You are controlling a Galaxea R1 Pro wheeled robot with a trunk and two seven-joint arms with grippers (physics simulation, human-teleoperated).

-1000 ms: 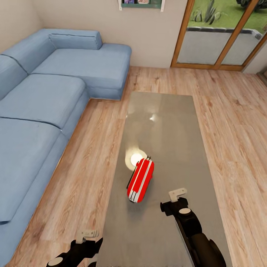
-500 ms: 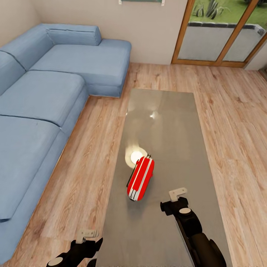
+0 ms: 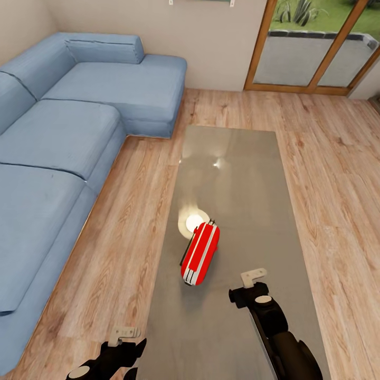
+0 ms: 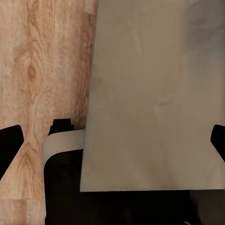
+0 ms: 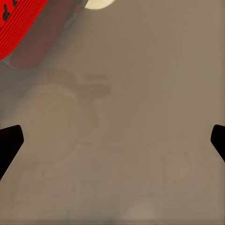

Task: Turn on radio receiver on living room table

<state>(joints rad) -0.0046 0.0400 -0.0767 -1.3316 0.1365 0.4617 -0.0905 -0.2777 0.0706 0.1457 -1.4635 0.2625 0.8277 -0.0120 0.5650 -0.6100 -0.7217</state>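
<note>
radio point(image 3: 200, 254): lies on my grey surface point(image 3: 237, 179), beside the lamp glare | right gripper point(image 3: 254, 278): open, empty, over the surface just right of the radio | left gripper point(image 3: 125, 333): open, empty, at the surface's near-left corner

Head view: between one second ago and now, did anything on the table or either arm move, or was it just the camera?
Only the camera: the view tilted slightly down over the first half second, so the wall shelf slid out at the top, then held. The radio receiver lies in the same spot on the table, untouched. The right gripper and left gripper kept their poses, holding nothing.
</note>
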